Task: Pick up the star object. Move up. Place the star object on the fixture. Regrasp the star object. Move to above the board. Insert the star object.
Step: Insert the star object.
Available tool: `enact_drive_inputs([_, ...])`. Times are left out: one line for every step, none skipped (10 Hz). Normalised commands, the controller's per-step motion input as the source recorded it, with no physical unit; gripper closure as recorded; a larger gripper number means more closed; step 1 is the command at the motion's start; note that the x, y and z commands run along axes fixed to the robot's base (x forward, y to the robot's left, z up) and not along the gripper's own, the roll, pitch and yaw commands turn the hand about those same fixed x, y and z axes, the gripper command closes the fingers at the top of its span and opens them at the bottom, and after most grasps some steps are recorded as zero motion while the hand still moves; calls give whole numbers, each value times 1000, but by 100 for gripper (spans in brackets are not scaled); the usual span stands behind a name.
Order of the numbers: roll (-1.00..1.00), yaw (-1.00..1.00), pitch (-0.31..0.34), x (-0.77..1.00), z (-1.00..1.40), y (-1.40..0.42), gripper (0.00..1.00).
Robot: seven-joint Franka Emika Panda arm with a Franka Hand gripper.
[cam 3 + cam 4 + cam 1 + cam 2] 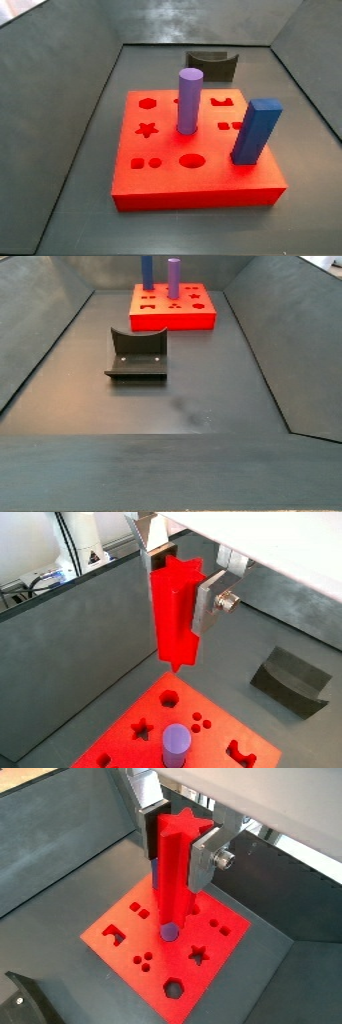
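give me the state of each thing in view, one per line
gripper: above the board, shut on the star object
star object: held upright between the fingers, not yet inserted
board: flat on the floor, star hole open
purple cylinder: upright in the board
blue square post: upright in the board
fixture: empty

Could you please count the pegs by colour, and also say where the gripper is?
Red: 1, the star object, held in the gripper above the board.
Purple: 1, the purple cylinder, upright in the board.
Blue: 1, the blue square post, upright in the board.
Total: 3.
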Motion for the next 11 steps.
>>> enact_drive_inputs([37, -86, 3, -280, 0, 37, 100])
enact_drive_inputs([0, -43, 0, -86, 0, 0, 100])
enact_drive_inputs([0, 0, -39, -40, -74, 0, 100])
enact_drive_inputs([40, 0, -123, -366, -349, 0, 100])
enact_drive_inputs([103, -66, -234, -806, -374, 0, 100])
enact_drive_inputs([59, -74, -260, -766, -486, 0, 100])
enact_drive_inputs([0, -209, -290, -426, -631, -223, 100])
enact_drive_inputs([0, -371, -291, -234, -700, -323, 100])
enact_drive_inputs([0, -517, -220, -29, -823, -403, 100])
enact_drive_inputs([0, -571, -176, 0, -897, -417, 100])
enact_drive_inputs([13, -563, -127, 89, -980, -377, 100])
